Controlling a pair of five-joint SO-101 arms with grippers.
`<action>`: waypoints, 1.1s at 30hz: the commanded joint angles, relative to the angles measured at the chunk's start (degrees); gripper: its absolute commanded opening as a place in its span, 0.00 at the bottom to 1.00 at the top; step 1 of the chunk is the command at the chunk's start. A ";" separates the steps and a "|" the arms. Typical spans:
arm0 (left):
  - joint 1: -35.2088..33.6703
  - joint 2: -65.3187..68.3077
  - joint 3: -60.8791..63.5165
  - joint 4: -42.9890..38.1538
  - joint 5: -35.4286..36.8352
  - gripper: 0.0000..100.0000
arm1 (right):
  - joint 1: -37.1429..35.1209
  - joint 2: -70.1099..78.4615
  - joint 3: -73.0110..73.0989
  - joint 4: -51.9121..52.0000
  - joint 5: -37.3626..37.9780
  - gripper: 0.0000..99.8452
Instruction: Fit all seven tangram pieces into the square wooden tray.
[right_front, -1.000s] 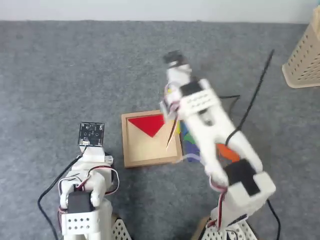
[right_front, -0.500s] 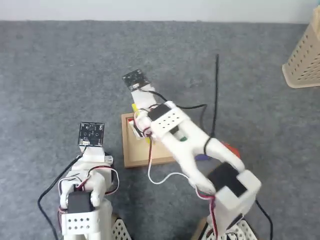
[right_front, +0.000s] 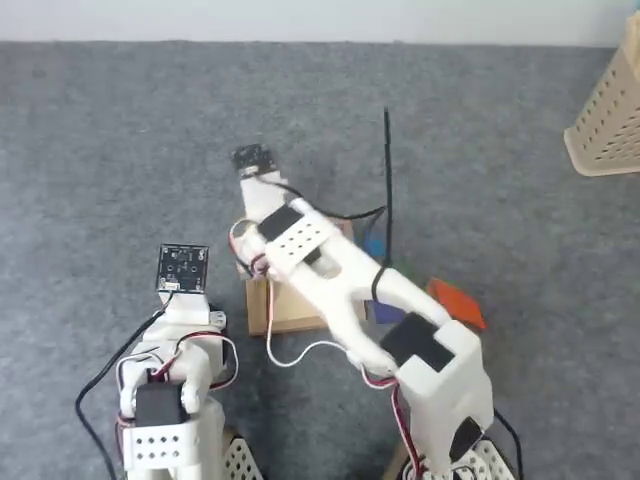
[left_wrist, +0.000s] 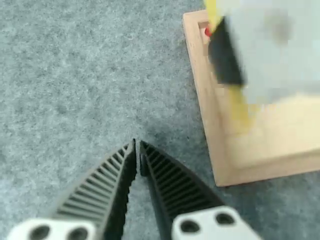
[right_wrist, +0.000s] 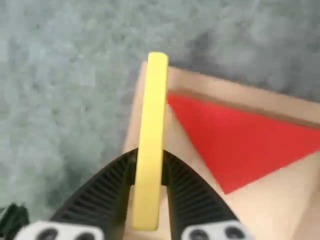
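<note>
The right gripper (right_wrist: 149, 156) is pinching the yellow piece (right_wrist: 152, 115), which stands on edge between the two ribbed jaws. They press on its broad flat faces, and its narrow rim points out past the fingertips. The piece hangs over the far left corner of the square wooden tray (right_wrist: 225, 86), just beside the red triangle (right_wrist: 240, 142), which already lies flat along the tray's far side. The piece looks like a thin, rigid slab, probably painted wood: light, stiff, not fragile, and smooth enough that it could slide or pivot in a loose pinch. Holding it by the faces, as here, seems the secure way to carry it, but an edge-up piece cannot drop into a shallow recess. My judgement is that it must be tipped flat and let go low, then nudged along the rim. The tray is also light and may shift on the grey carpet (right_front: 120, 130) if pushed from the side. From above, the right arm reaches across the tray (right_front: 290, 322), while an orange piece (right_front: 455, 303) and a blue piece (right_front: 383, 313) lie on the carpet to the tray's right. Each is flat on the pile, so its thin edges are the only places to take hold. The left gripper (left_wrist: 137, 146) has its jaws pressed together on nothing and sits over the carpet just left of the tray's near left corner (left_wrist: 212, 135).
</note>
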 joint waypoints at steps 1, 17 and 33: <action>-2.02 -0.88 -0.66 0.26 0.53 0.01 | -0.40 -0.13 -4.40 0.48 -0.88 0.01; -1.93 -0.88 -0.66 0.26 0.53 0.01 | 2.15 2.07 -5.71 3.65 -0.44 0.22; -1.93 -0.88 -0.66 0.26 0.53 0.01 | 6.11 -12.00 -5.36 15.78 10.90 0.22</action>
